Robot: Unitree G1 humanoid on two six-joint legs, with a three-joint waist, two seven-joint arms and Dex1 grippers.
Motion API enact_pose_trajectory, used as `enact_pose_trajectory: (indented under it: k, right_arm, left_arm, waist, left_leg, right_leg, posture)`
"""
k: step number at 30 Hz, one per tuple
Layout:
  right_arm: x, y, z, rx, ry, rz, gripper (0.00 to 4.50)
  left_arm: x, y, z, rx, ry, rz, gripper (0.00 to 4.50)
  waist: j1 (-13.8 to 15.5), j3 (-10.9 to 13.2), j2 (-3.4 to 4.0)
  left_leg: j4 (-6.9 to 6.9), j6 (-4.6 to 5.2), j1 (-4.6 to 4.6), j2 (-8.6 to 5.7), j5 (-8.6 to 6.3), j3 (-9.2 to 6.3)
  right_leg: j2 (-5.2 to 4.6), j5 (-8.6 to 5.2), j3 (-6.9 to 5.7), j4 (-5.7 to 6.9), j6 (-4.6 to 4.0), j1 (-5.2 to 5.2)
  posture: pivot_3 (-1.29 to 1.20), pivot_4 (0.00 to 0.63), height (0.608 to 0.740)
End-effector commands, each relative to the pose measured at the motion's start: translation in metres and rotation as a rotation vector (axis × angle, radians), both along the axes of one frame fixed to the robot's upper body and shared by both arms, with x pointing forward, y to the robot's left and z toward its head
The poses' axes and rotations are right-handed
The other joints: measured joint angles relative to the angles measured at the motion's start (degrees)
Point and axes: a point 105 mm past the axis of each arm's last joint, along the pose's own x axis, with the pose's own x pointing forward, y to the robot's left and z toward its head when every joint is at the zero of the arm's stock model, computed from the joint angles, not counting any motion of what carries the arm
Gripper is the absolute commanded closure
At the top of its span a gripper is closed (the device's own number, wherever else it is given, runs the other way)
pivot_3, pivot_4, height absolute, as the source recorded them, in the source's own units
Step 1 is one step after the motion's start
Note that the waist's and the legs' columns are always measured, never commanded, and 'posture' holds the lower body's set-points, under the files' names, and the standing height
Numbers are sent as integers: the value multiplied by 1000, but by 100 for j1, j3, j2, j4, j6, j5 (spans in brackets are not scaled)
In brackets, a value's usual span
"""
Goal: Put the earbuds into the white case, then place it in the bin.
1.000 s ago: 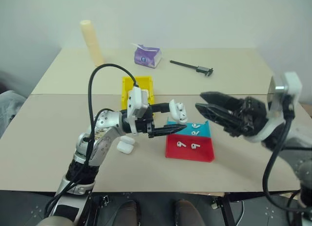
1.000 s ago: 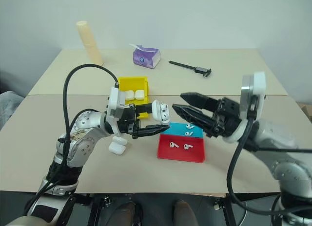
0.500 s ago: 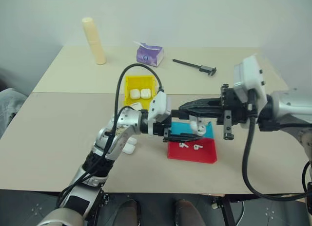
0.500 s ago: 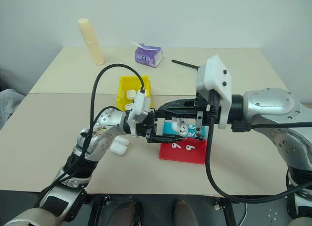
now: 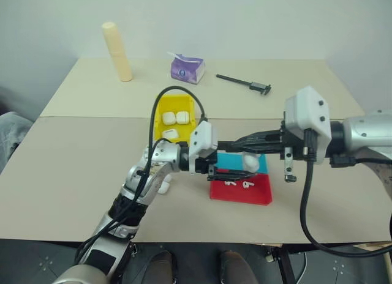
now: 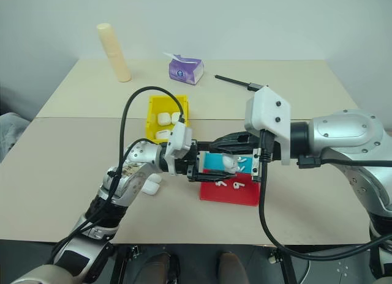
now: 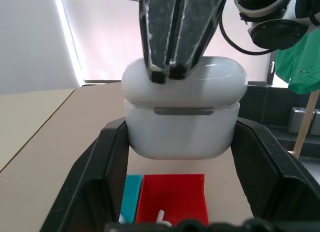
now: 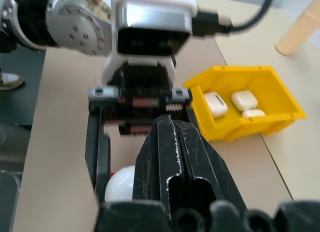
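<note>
- My left gripper (image 7: 180, 157) is clamped on the white case (image 7: 184, 112), one black finger on each side; lid down on the case.
- My right gripper (image 7: 167, 74) has its fingers pressed together, nothing between them; tips rest on the case lid.
- Case is held in the air above the teal tray (image 6: 215, 161), in front of the bin (image 5: 164, 104).
- Bin sits just behind the teal tray toward my left, with three more white cases (image 8: 235, 103) inside.
- Red tray (image 5: 254, 193) touches the teal tray's near edge; two earbuds (image 6: 227, 184) lie in it.
- Another earbud or two on the teal tray, partly hidden by my fingers, count unclear.
- More cases on the table (image 5: 73, 168) by my left forearm, left of the teal tray; partly hidden.
- Far behind the bin: purple tissue pack (image 5: 187, 68), beige cylinder (image 5: 117, 52), black tool (image 5: 245, 82).
</note>
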Motion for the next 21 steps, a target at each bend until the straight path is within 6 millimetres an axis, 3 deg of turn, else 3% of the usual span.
enact_pose_trajectory:
  k: [1,8,11,16,18,21]
  right_arm:
    - [-3,-2,18,66,-41,13,4475]
    - [-15,-11,53,294,-87,61,4475]
    - [-12,-23,59,391,-83,-14,4475]
    - [-1,-43,29,464,18,-167,4475]
    - [5,-48,10,469,69,-224,4475]
    - [12,-50,-7,454,112,-261,4475]
  left_arm:
    - [-4,5,22,-80,-72,-2,1730]
    - [2,17,23,-117,-83,90,1730]
    - [21,34,34,-190,-71,286,1730]
    - [78,75,56,-253,-8,759,1730]
    - [98,89,53,-208,-15,921,1730]
    - [127,100,27,-75,60,1095,1730]
  waist:
    - [-2,-1,2]
    - [15,-1,2]
    - [13,-1,2]
    - [63,-1,1]
    - [89,-3,-1]
    - [98,-4,1]
  left_leg:
    - [0,0,1,0,0,-1]
    - [2,1,0,0,0,-2]
    - [2,1,0,1,0,-1]
    - [4,1,8,-1,0,-11]
    - [4,1,8,-3,0,-11]
    - [4,1,10,-8,0,-7]
  right_leg:
    - [0,0,1,0,0,2]
    - [0,1,0,-2,1,4]
    - [-1,2,1,-2,2,5]
    - [-2,5,-4,-1,5,17]
    - [-2,6,-3,-2,7,18]
    - [-4,7,-1,-4,10,19]
  posture:
    - [0,150,740]
    - [0,150,740]
    - [0,150,740]
    - [0,150,740]
    - [0,150,740]
    - [0,150,740]
